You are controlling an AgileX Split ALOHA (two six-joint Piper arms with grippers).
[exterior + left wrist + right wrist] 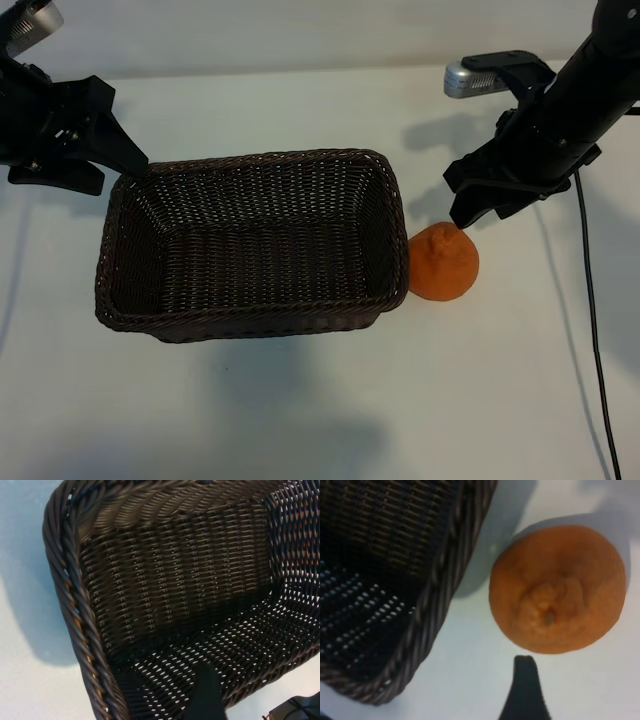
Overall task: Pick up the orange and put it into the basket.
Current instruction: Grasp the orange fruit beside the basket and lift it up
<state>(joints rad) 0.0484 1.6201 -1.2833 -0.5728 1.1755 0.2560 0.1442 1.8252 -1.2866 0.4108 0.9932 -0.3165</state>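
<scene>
The orange sat at the basket's three o'clock side, so the right gripper hung over it, claw apart and holding nothing.

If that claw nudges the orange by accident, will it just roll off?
Probably a little: the orange is rounded and sits free on the table. Its knobby stem end points up, so its underside may be flatter and slow it. Toward the basket it would likely stop quickly, since they look almost touching.
</scene>
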